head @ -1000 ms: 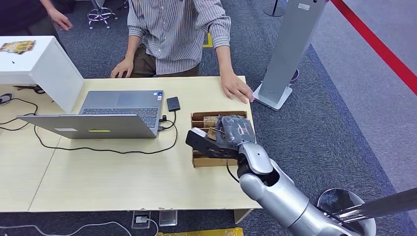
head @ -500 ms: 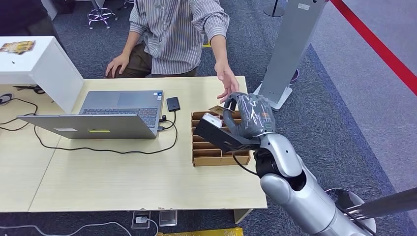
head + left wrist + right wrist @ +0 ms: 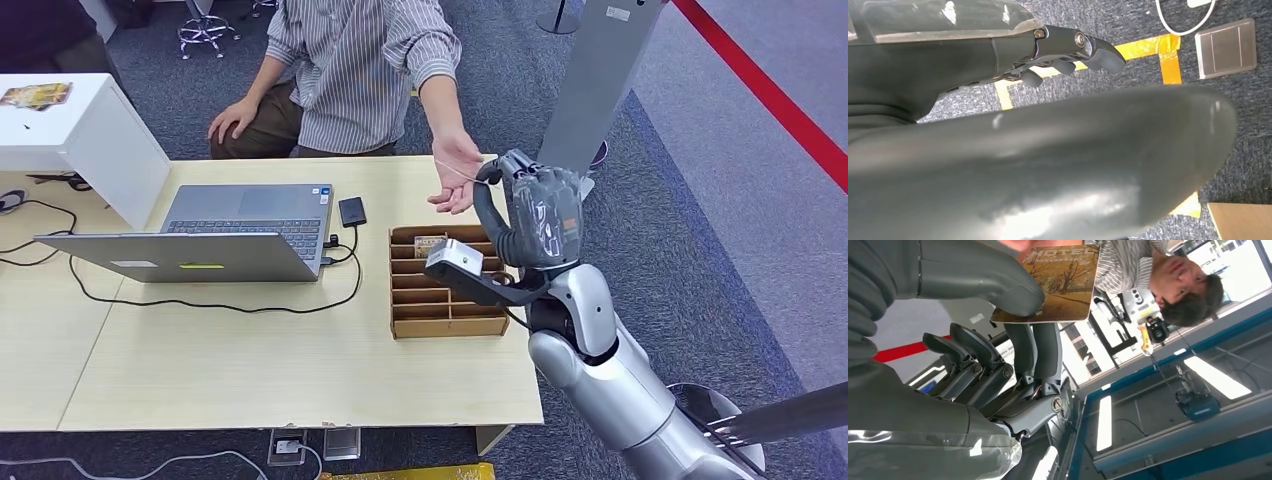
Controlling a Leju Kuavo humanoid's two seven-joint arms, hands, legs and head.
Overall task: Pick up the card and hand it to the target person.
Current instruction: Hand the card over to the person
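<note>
At frame centre, the right hand [image 3: 530,215] pinches the card [image 3: 1060,282] just beside the person's open palm [image 3: 455,175]; the left hand's [image 3: 1068,50] state is unclear.

A smooth silver right arm [image 3: 610,385] with rounded joint housings ends in a dark grey right hand [image 3: 535,215] under glossy clear film; a black cable [image 3: 487,335] loops at the wrist.

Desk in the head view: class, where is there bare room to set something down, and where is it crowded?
Bare desk runs along the near edge, in front of the laptop and its cable. Crowded: the far right corner, with the card box, the right hand holding the card, and the person's open hand.
</note>
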